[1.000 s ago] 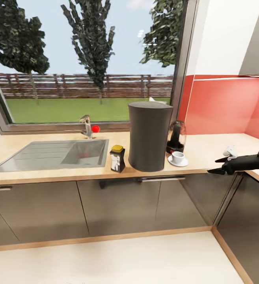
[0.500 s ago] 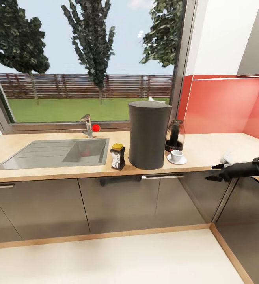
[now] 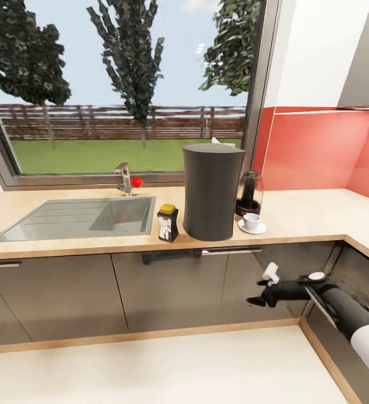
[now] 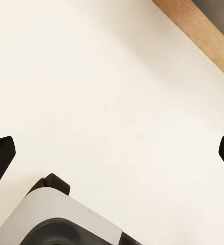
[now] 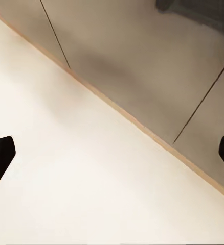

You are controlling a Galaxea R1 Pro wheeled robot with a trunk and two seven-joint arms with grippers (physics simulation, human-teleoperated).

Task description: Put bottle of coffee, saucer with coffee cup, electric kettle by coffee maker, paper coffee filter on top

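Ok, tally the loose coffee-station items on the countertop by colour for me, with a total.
Dark: 3, coffee maker, electric kettle, bottle of coffee.
White: 2, coffee cup, saucer.
Total: 5.

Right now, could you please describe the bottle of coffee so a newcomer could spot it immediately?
On the countertop, between the steel sink and the tall grey coffee maker, stands the bottle of coffee. It is the only small dark jar with a yellow lid and white label.
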